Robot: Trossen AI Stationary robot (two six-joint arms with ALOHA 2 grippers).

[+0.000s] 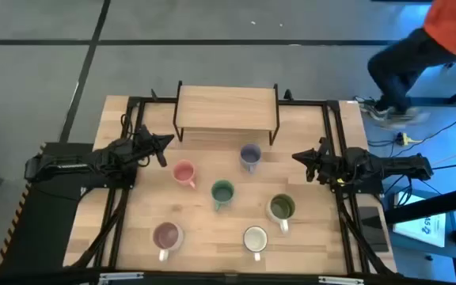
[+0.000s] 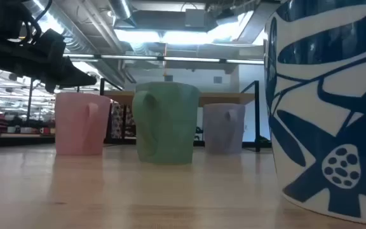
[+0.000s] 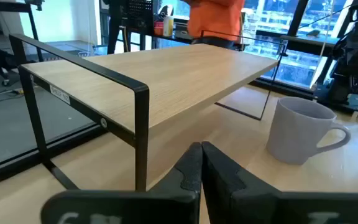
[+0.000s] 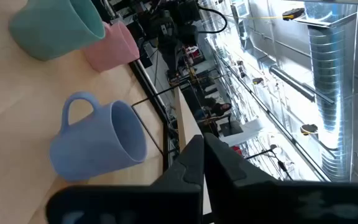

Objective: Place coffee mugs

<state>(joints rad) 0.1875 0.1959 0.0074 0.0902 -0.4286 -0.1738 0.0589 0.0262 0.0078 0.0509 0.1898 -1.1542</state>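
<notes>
Nearest the low camera you see a white mug with a blue pattern [image 2: 326, 108]. Your left gripper [image 1: 167, 142] at nine o'clock and right gripper [image 1: 298, 156] at three are both pressed together, empty. Between them stand pink mug [image 1: 184, 173], lavender mug [image 1: 250, 156], teal-green mug [image 1: 222, 192]; toward six, olive-green mug [image 1: 281, 208], white mug [image 1: 255, 239] and mauve-lined mug [image 1: 166, 236].

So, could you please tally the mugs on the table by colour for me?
Pink mug: 1
Lavender mug: 1
Teal-green mug: 1
Olive-green mug: 1
White mug: 1
White mug with mauve inside: 1
Total: 6 mugs
</notes>
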